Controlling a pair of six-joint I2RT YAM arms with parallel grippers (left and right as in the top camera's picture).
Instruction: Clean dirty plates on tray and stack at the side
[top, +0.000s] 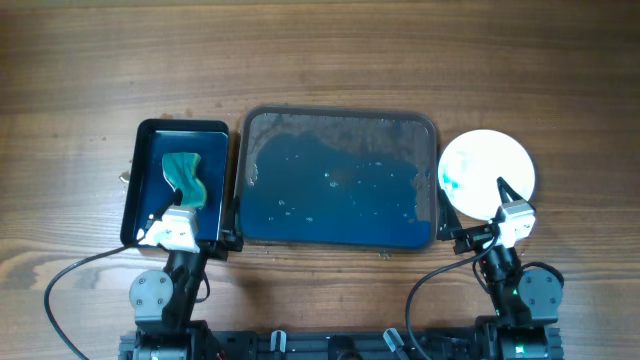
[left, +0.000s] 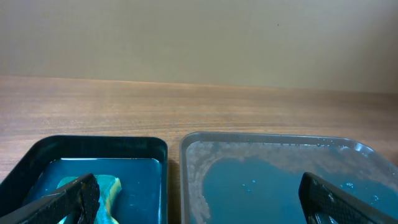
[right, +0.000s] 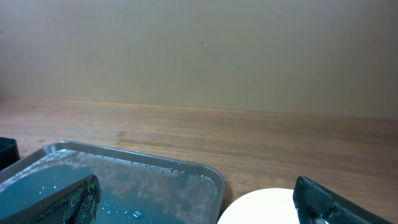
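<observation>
- Plates: none lies on the tray. It sits mid-table and holds only a film of bluish water with droplets and a greyish residue along its 12 o'clock side.
- The wooden table carries everything, with both arm bases at its 6 o'clock edge.
- The small dark tray stands just beside the big tray at its 9 o'clock and holds teal water.
- The plates lie at 3 o'clock of the tray, just off its rim, on the bare table. From above they read as one white disc, so I cannot tell how many are stacked. The top face is mostly white, with a teal smear near its 9 o'clock edge.
- The green sponge lies in the small tray, wet and curled.
- The left gripper sits at the small tray's 6 o'clock, its jaws spread wide and holding nothing. The sponge shows just past its left finger.
- The right gripper sits at the plates' 6 o'clock, jaws likewise wide and empty, with one finger reaching over the plate's rim in the overhead view.
- My judgement is that cleaning and stacking are at or near their end.
- If the smear counts as dirt, the next move is for the left gripper to close on the sponge while the right steadies the plate. Otherwise both arms only need to pull clear.
</observation>
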